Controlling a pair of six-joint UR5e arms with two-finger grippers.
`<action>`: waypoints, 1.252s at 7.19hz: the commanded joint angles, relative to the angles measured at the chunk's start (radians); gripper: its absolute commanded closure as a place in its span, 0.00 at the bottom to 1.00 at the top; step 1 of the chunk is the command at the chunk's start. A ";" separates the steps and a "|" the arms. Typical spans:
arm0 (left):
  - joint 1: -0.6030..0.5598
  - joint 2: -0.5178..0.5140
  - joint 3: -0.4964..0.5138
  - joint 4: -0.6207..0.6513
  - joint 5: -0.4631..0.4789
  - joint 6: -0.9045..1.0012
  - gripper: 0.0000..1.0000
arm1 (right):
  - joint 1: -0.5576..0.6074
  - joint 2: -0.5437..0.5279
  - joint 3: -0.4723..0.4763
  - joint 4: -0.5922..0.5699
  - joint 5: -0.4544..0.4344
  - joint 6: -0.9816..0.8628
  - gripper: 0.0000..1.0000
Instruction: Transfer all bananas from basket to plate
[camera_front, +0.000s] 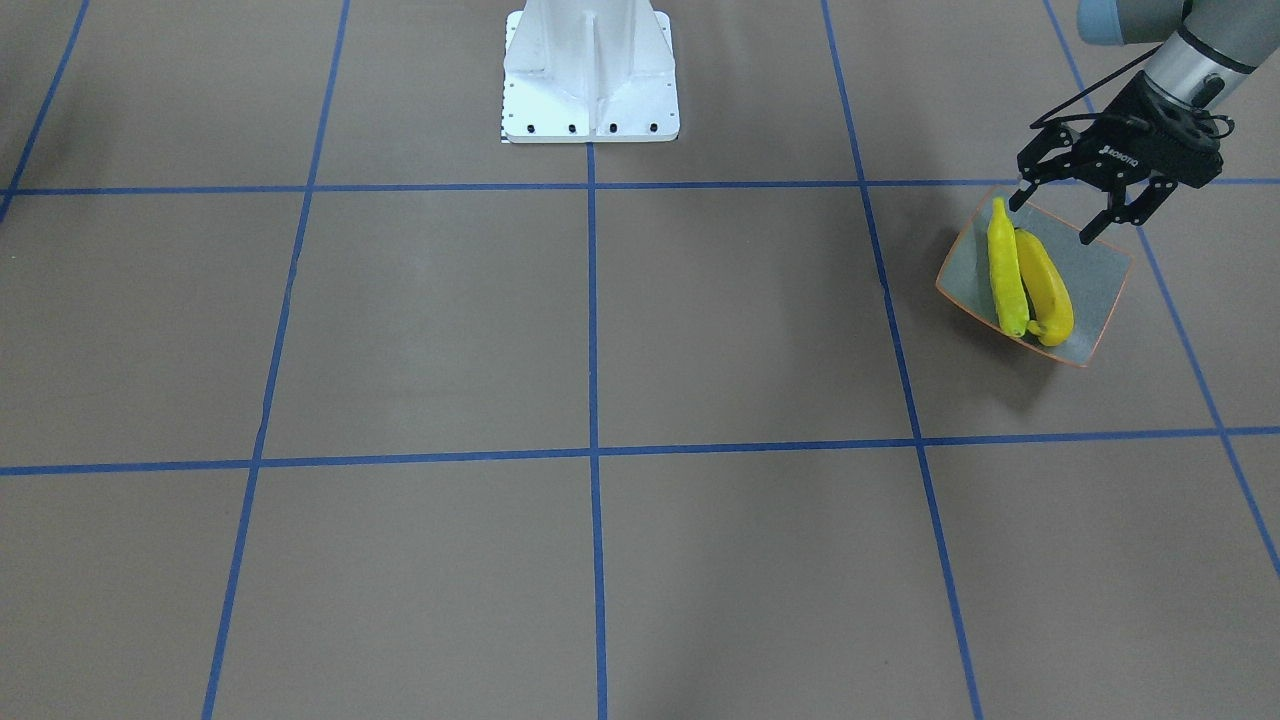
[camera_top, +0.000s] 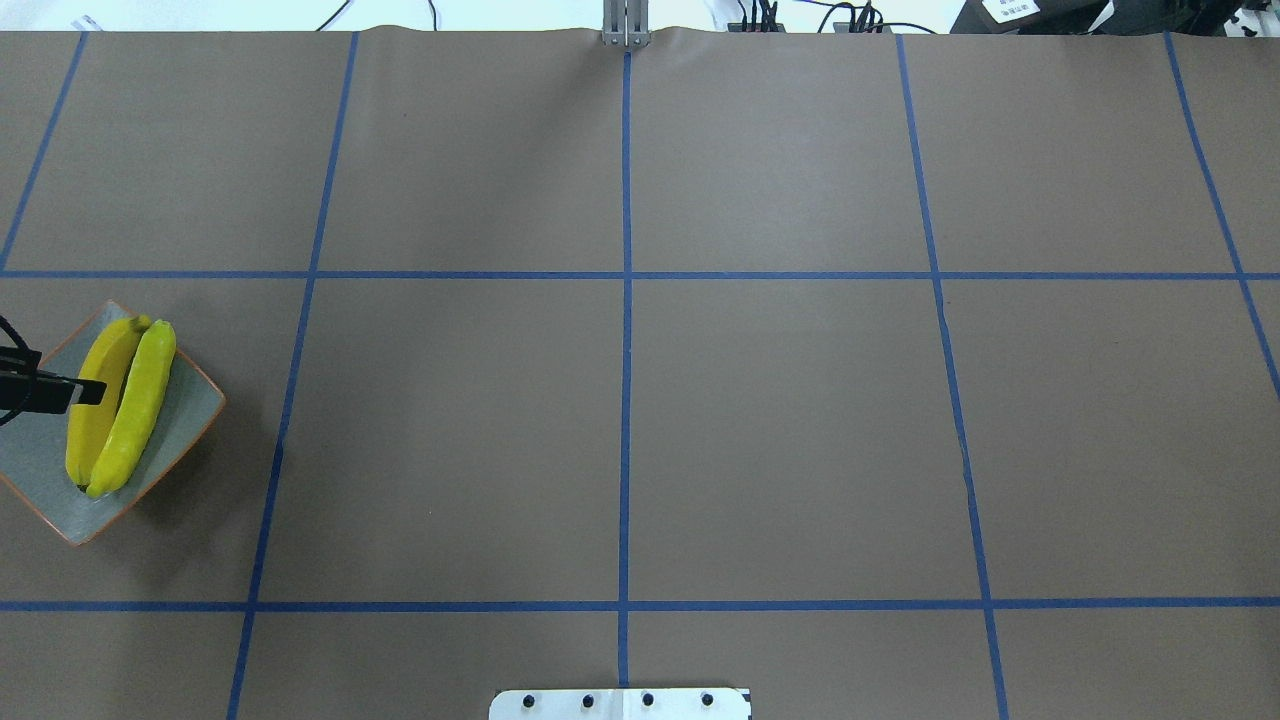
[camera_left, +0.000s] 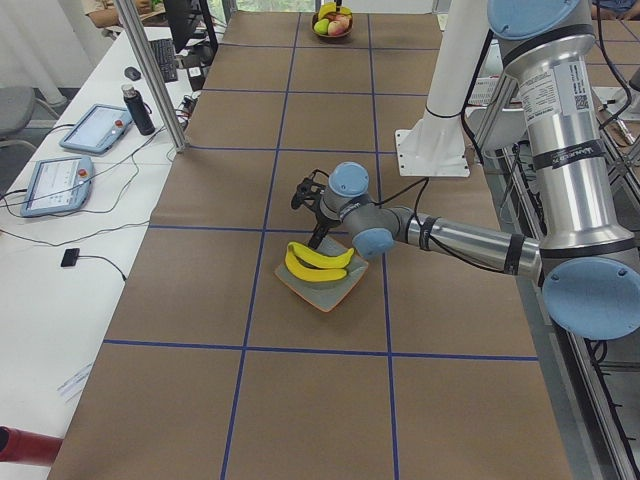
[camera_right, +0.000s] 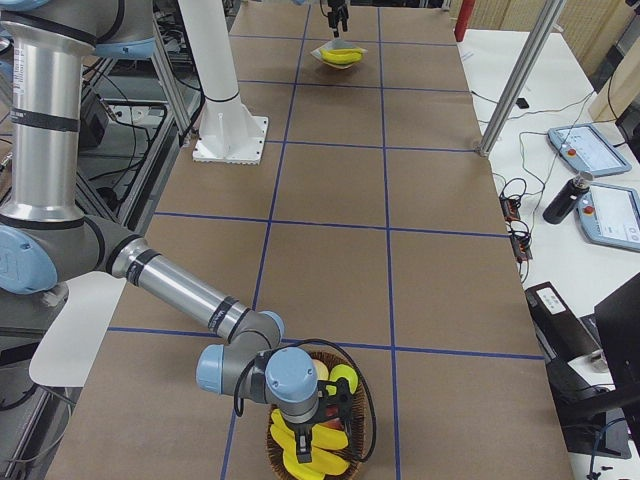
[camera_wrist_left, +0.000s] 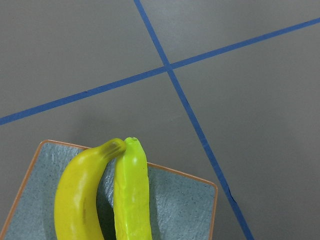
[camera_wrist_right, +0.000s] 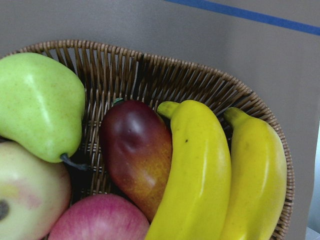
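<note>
Two bananas (camera_wrist_right: 195, 170) lie in the basket (camera_wrist_right: 150, 65), side by side and touching. In the right wrist view they sit against its wall at about 4 o'clock, long axes running roughly 12 to 6 with the stems at 12. The right gripper (camera_right: 318, 408) hangs directly over that basket, so it belongs to much the nearer arm. Its fingers are wide apart. A grasp across the inner banana's short axis looks the likeliest, though a red-brown fruit (camera_wrist_right: 135, 150) presses against it at 9 o'clock. A green pear (camera_wrist_right: 40, 105) and a pink apple (camera_wrist_right: 100, 220) crowd beyond. Two more bananas (camera_front: 1045, 285) rest on the plate (camera_front: 1095, 280) at the table's other end, where the left gripper (camera_front: 1058, 215) hovers, fingers spread and empty.
</note>
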 joint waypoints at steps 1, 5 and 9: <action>0.000 0.002 0.000 -0.003 0.000 0.000 0.00 | -0.007 0.000 0.000 0.005 0.003 0.003 0.31; 0.000 -0.001 0.003 -0.003 0.000 -0.002 0.00 | -0.023 -0.009 -0.001 0.046 -0.008 -0.012 0.35; 0.000 -0.004 0.003 -0.002 -0.002 -0.005 0.00 | -0.023 -0.002 0.028 0.048 -0.013 -0.039 1.00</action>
